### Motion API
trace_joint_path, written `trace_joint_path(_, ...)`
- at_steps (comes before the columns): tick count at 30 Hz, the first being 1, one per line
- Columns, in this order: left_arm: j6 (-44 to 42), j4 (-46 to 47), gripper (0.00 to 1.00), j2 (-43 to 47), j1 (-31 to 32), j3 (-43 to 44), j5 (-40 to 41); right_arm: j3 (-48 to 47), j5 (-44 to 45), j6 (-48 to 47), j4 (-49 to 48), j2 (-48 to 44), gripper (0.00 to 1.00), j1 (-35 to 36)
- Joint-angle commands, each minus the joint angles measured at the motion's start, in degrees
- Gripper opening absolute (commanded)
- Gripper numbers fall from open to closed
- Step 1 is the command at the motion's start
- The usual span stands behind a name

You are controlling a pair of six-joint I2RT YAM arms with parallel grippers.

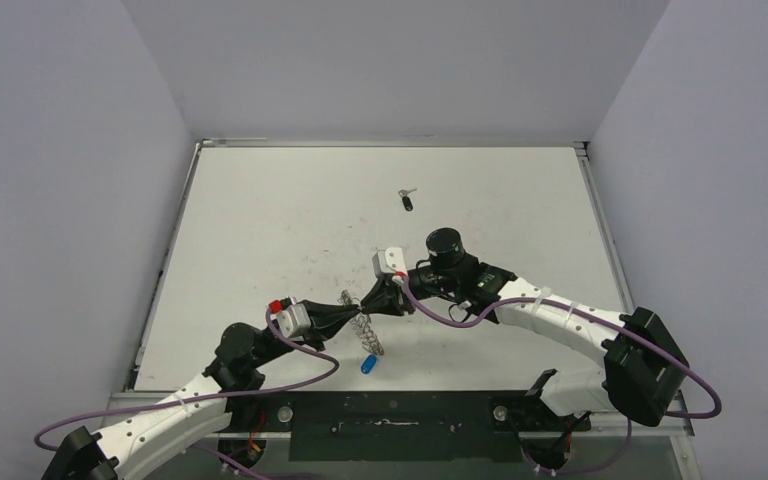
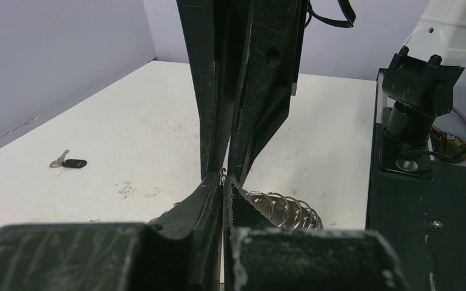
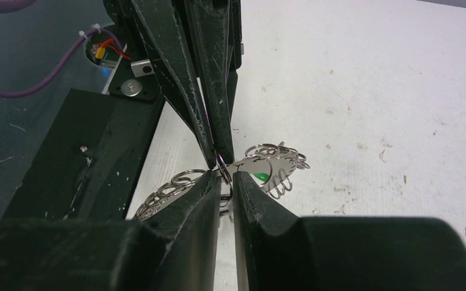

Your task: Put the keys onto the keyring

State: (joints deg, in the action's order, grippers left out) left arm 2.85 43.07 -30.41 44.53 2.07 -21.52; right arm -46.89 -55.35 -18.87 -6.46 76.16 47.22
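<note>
at the ring (image 3: 267, 154), close to the front edge of the table (image 1: 260, 220), both arms meet tip to tip. the left gripper (image 2: 226, 185) is pressed together and looks to pinch a loop of the ring's rim. the right gripper (image 3: 227, 179) shows only a thin slit between its fingers, set about the same wire, and i cannot tell whether it bites. the step seems to be parting the ring for a key, so the left should hold firm and level while the right takes a small bite right beside that pinch and pulls gently, without twisting the loops out of the left's hold. one black key (image 1: 406, 201) lies flat well beyond the ring, toward the far wall; the second does not show. bare table runs between ring and key, so a straight reach looks free. on the near side room is tight: a blue key (image 1: 368, 364) lies just short of the ring, and the black base plate (image 1: 390, 410) starts right behind it. something green (image 3: 258, 177) shows through the ring.
</note>
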Motion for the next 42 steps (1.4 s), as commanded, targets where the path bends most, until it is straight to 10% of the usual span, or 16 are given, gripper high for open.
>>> trace_joint_path(1,1.10,4.36,0.00,0.71,0.16,1.43,-1.07,0.22,-3.39,2.72,-7.19,0.22,0.14,-0.20)
trace_joint_path(14,0.98,1.01,0.00,1.99,0.13,2.01,0.90,-3.35,-0.58,-0.19,2.59,-0.44,0.00,-0.09)
trace_joint_path(19,-3.92,-9.60,0.34,5.58,0.11,4.32,1.19,-13.84,6.94,-8.16,28.25,2.64,0.00,0.87)
trace_joint_path(25,-8.69,-23.17,0.45,8.15,0.08,8.53,2.28,-27.95,19.87,-11.07,49.57,8.25,0.00,5.39)
trace_joint_path(42,-10.67,-25.60,0.37,2.33,0.17,11.49,1.88,-46.64,40.72,-3.33,64.43,16.26,0.00,12.90)
